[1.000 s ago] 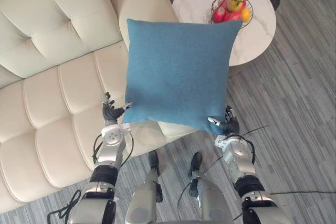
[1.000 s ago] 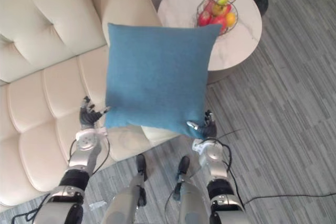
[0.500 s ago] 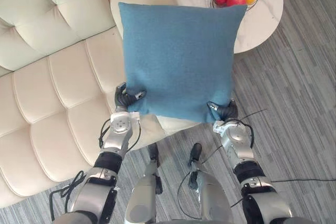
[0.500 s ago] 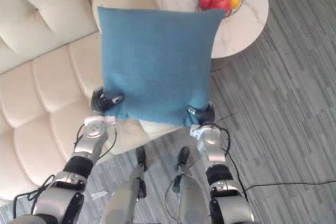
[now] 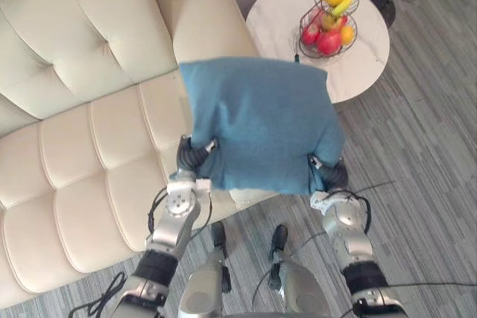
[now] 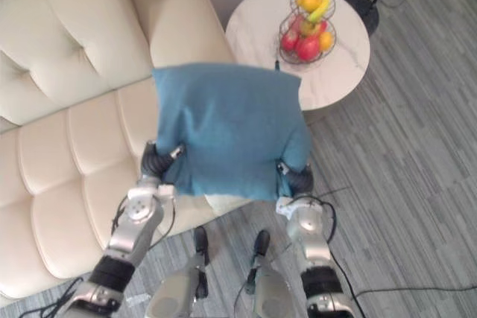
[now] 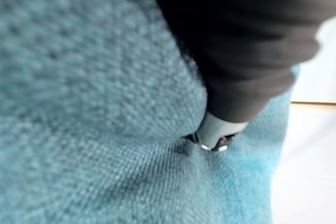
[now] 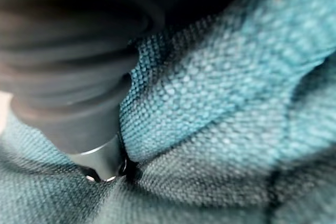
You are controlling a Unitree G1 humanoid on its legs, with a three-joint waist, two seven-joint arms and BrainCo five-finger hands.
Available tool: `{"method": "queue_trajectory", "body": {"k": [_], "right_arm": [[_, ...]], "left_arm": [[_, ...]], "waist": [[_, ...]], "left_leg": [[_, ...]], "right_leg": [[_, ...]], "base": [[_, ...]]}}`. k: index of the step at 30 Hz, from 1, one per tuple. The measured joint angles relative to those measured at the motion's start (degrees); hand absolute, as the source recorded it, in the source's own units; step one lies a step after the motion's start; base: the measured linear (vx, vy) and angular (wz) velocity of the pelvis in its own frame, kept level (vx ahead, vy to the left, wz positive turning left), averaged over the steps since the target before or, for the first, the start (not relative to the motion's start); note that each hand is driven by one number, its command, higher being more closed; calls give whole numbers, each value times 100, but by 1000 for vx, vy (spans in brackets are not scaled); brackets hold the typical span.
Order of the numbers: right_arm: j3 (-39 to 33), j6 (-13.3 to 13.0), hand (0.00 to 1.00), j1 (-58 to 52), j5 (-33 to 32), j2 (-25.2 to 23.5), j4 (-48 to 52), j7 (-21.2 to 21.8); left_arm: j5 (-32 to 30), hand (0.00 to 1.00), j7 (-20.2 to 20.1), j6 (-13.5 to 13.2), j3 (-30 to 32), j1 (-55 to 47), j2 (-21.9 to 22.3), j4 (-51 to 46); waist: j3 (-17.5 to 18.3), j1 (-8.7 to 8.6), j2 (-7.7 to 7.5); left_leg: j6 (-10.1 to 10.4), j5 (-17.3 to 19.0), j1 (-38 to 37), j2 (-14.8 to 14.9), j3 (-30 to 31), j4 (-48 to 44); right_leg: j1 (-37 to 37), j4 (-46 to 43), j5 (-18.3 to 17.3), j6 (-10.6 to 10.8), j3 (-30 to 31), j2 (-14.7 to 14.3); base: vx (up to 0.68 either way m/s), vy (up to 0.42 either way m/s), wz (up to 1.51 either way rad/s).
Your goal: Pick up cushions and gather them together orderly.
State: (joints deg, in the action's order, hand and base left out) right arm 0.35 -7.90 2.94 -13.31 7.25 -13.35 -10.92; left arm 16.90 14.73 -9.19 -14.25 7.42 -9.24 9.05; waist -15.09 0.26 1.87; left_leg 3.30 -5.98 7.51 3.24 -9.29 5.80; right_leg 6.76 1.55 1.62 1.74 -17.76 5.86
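At 7 o'clock the left hand (image 5: 191, 157) is clamping its fingers on the lower left corner of the blue cushion (image 5: 261, 128). At 5 o'clock the right hand (image 5: 334, 176) is pinching the lower right corner, and both wrist views show the cloth bunching round a finger. The cushion is hanging in the air between them at the centre, over the front edge of the cream tufted sofa (image 5: 82, 109), with its top sagging. Farther off, at 1 o'clock, a wire fruit basket (image 5: 329, 20) is sitting on a round white desk (image 5: 276, 20).

The pick-up looks done. The cushion is waiting to be set down, and I can see no other cushions or gathering place.
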Motion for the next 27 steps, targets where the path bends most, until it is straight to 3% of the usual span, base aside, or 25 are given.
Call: {"method": "queue_trajectory", "body": {"k": [7,15,24,27], "right_arm": [[1,4,100,-1051,219,-90,906,144],[47,-12,100,-1592,499,-179,1500,200],[172,-13,100,-1870,677,-144,1500,182],[225,-10,100,-1595,764,-52,1436,79]], "left_arm": [[122,100,-164,0,-151,-997,172,-886],[246,100,-276,-11,-174,-1611,215,-1446],[470,100,-371,-16,-237,-2009,213,-1517],[503,100,-367,-68,-248,-1990,216,-1519]], "waist": [[578,-39,184],[1122,-40,196],[1340,-27,184],[1306,34,200]], "left_leg": [[26,160,-368,54,98,4],[40,173,-640,67,147,4],[41,173,-695,35,457,-23],[111,223,14,56,751,-684]], "right_leg": [[-419,85,-17,6,-40,-76],[-716,131,-21,14,-62,-88],[-1008,162,-82,79,-338,-85],[-583,-285,-152,6,-658,-22]], "base": [[8,3,2],[0,0,0],[-24,0,14],[-66,1,57]]}}
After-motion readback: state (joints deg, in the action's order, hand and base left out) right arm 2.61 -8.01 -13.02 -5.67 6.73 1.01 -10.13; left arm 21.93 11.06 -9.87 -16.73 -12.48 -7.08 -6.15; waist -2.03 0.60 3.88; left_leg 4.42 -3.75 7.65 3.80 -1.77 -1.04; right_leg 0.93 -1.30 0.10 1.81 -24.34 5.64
